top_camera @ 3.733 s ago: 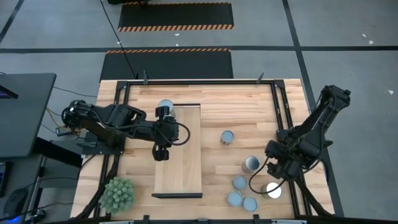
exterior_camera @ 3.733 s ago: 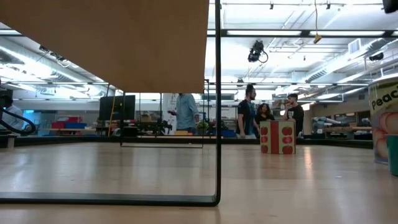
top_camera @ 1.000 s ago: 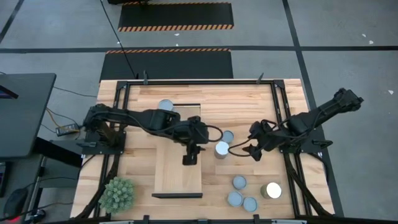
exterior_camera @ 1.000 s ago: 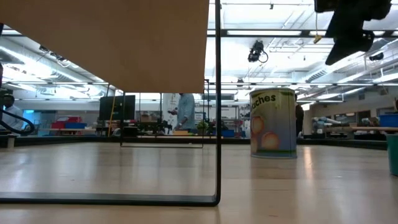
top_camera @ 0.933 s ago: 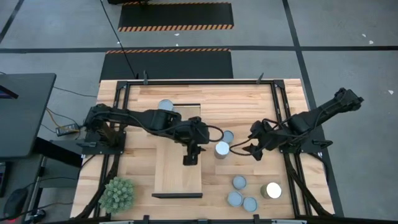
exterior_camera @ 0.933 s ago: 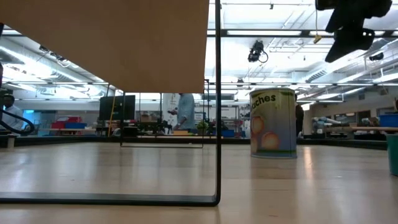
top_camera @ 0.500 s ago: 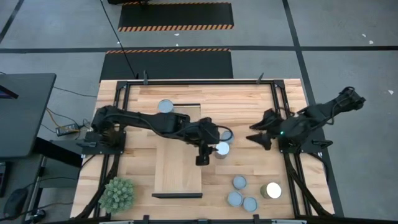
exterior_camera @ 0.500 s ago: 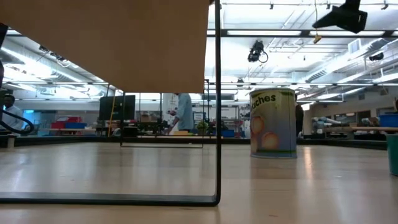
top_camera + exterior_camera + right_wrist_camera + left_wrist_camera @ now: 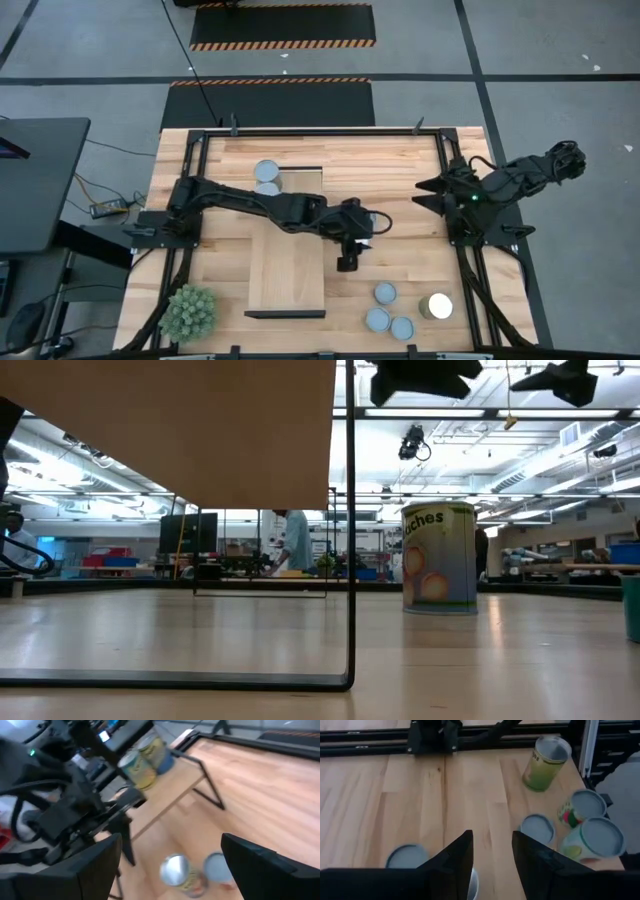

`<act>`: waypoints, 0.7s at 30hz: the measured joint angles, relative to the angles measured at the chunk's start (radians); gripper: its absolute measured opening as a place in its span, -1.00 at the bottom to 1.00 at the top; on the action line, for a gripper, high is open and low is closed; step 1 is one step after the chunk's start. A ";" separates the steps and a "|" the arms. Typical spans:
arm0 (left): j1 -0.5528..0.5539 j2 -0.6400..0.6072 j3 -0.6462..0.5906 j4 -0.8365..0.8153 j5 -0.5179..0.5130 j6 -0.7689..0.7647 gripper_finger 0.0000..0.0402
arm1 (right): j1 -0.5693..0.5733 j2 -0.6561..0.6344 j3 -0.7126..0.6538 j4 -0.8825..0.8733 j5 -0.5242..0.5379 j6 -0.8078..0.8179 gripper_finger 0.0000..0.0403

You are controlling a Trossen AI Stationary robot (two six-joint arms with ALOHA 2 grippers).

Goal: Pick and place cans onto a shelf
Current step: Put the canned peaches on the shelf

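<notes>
Cans: high view, two (image 9: 266,178) on shelf (image 9: 287,270) far end, four (image 9: 402,311) at near-right counter (image 9: 400,170) corner; left gripper (image 9: 349,250) hides mid-counter pair. Low view: peach-labelled can (image 9: 438,557) upright. Left wrist view: fingers (image 9: 462,857) apart, empty, above two lids. Right gripper (image 9: 428,195) raised, fingers spread, empty.

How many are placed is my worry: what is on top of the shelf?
Two cans stand close together at the far end of the shelf; the rest in view is bare wood. The left arm crosses above the shelf and hides a strip of it.
</notes>
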 joint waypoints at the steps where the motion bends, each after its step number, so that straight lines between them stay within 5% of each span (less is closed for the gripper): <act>1: 0.000 0.010 0.000 0.015 0.002 0.000 -0.29 | 0.000 -0.006 0.000 -0.021 0.019 0.000 0.73; 13: 0.003 0.048 0.000 0.051 0.003 0.015 -0.29 | -0.053 -0.005 0.000 -0.296 0.245 0.071 0.73; 21: -0.020 0.092 0.000 0.007 -0.012 0.113 -0.29 | -0.088 -0.004 0.000 -0.348 0.257 0.095 0.73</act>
